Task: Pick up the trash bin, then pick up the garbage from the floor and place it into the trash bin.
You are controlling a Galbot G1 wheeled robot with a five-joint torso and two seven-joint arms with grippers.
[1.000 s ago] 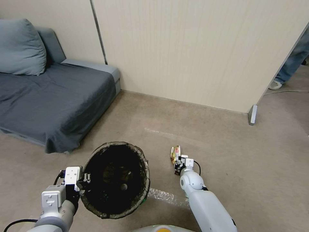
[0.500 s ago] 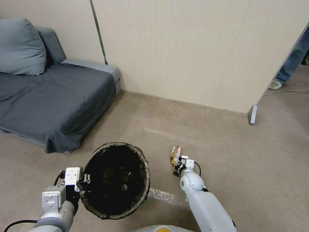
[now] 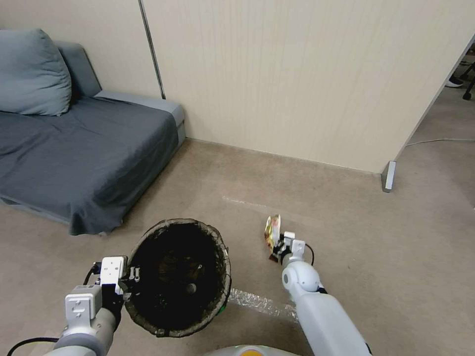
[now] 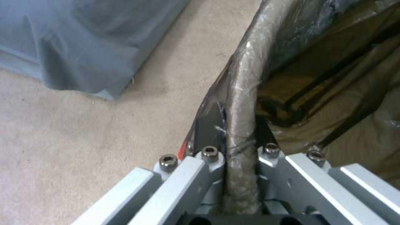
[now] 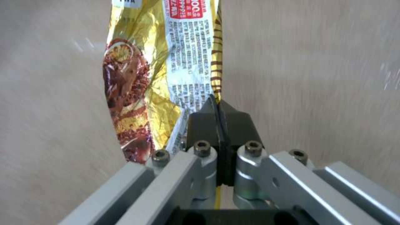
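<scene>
Item one, the trash bin (image 3: pixel 178 277): a round bucket lined with a dark, crinkled bag, sat at about 7 o'clock in the head view, low and left of centre, over the tan floor (image 3: pixel 346 222). The left pincer (image 3: pixel 129 283) was clamped on its rim at the bin's 9 o'clock, one jaw inside the liner and one outside, the rolled edge of the bag squeezed between them. The bin looked light and fairly stiff; the rim was the sound place to hold it, though the glossy liner could slip over the plastic. Item two, the garbage: a yellow-gold snack wrapper (image 3: pixel 271 230) with a red-and-white printed panel, at roughly 5 o'clock in the head view and at 3 o'clock from the bin, near it but apart. The right pincer (image 3: pixel 280 248) was closed on the wrapper's near edge, the dark pads (image 5: pixel 202 120) meeting over a thin fold of film, the rest of the wrapper reaching away beyond the tips. The wrapper appeared nearly weightless, limp and slick, so a pinch at the edge was judged adequate but liable to slide. It had left the floor
</scene>
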